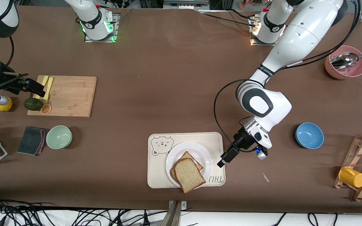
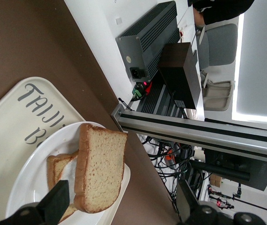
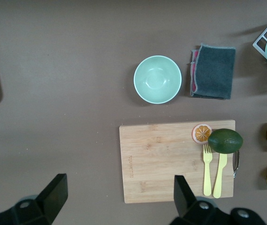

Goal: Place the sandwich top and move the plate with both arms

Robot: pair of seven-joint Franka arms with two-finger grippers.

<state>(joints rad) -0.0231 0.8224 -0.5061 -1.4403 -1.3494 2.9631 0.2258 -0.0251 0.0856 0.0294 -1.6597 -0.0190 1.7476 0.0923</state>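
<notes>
Left gripper (image 1: 224,159) hangs well up at the plate's (image 1: 200,150) three o'clock edge, over the cream tray's (image 1: 184,138) border, fingers spread wide with nothing between them. In the left wrist view one finger (image 2: 58,202) stands across the plate, the other out past the table edge. The sandwich top (image 1: 189,174) lies on the plate, stacked on another slice (image 1: 191,157), and sticks out over the plate's six o'clock rim toward the front camera. Plate rests on the tray, at the tray's four o'clock part, with the bear drawing (image 1: 160,145) up at the tray's ten o'clock corner. Right gripper (image 1: 36,88) hangs up over the cutting board's (image 1: 69,95) nine o'clock edge, jaws wide and empty, well apart from the plate. On that board: an avocado (image 1: 32,104), an orange slice (image 1: 46,109) and yellow cutlery (image 1: 47,88). A green bowl (image 1: 59,137) and grey cloth (image 1: 31,140) lie nearer the front camera than the board; a blue bowl (image 1: 309,135) sits toward the left arm's end.
</notes>
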